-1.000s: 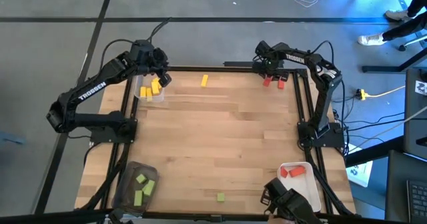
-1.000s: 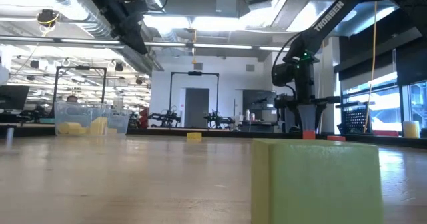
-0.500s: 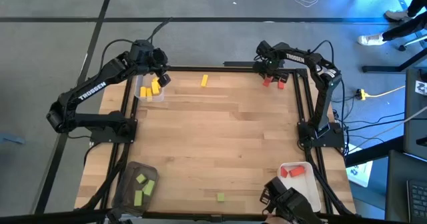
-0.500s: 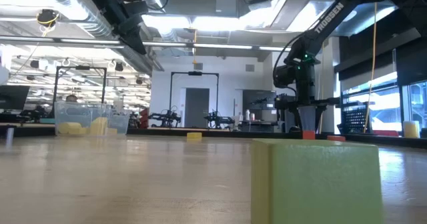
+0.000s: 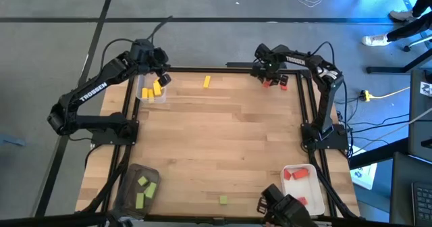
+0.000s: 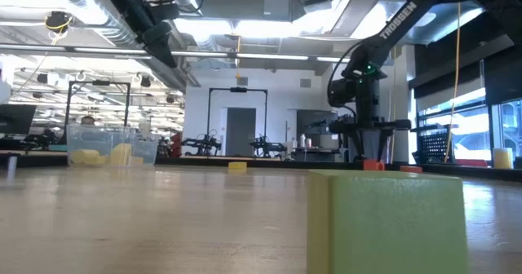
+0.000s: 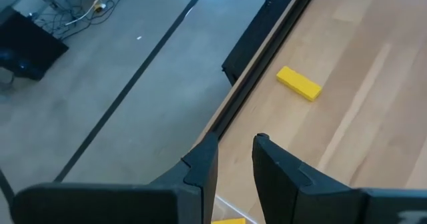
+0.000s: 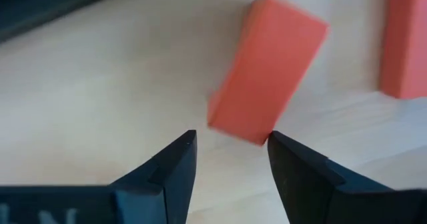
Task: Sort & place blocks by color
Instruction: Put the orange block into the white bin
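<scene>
Sorting partly done. Yellow blocks (image 5: 156, 90) already in the clear tray (image 5: 141, 94) at the far left, green blocks (image 5: 144, 188) in the dark tray (image 5: 130, 175) near left, red blocks (image 5: 295, 175) in the white tray (image 5: 289, 167) near right. Left to sort: one yellow (image 5: 207, 82) at the far edge, one green (image 5: 223, 200) at the near edge, two reds (image 5: 275, 83) at the far right corner. Right gripper (image 8: 229, 144) low over a red (image 8: 268, 69), fingers open, nothing held. Left gripper (image 7: 232, 151) above the clear tray, fingers narrowly apart, empty.

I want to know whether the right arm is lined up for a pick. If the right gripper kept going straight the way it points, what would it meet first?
Most likely the red block just ahead of the open right gripper, slightly toward one fingertip; exact depth is unclear.
</scene>
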Motion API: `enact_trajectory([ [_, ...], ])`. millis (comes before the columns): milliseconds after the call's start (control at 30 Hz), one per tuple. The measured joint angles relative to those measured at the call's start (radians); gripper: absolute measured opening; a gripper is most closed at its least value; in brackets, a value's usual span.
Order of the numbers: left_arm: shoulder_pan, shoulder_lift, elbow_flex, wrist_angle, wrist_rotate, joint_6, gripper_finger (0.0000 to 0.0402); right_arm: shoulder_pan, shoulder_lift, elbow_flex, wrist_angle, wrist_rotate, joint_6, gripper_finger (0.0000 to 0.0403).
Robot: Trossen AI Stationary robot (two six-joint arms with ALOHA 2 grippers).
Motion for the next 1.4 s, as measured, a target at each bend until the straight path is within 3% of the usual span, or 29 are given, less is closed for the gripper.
enact_trajectory([
  [167, 0.009, 0.0, 0.0, 0.0, 0.002, 0.0, 0.0082, 0.021, 0.0, 0.0, 0.004, -0.001, -0.009, 0.0184],
  [467, 0.008, 0.0, 0.0, 0.0, 0.003, 0.05, 0.0082, 0.002, 0.0, 0.0, 0.031, 0.114, 0.251, 0.0184],
  [967, 0.009, 0.0, 0.0, 0.0, -0.004, 0.073, 0.0082, -0.003, 0.0, -0.001, 0.077, 0.19, 0.305, 0.0184],
  [1167, 0.009, 0.0, 0.0, 0.0, -0.004, 0.073, 0.0082, -0.015, 0.005, -0.003, 0.03, 0.178, 0.399, 0.0184],
  [1400, 0.008, 0.0, 0.0, 0.0, -0.004, 0.073, 0.0082, -0.018, 0.005, -0.003, 0.016, 0.136, 0.37, 0.0184],
])
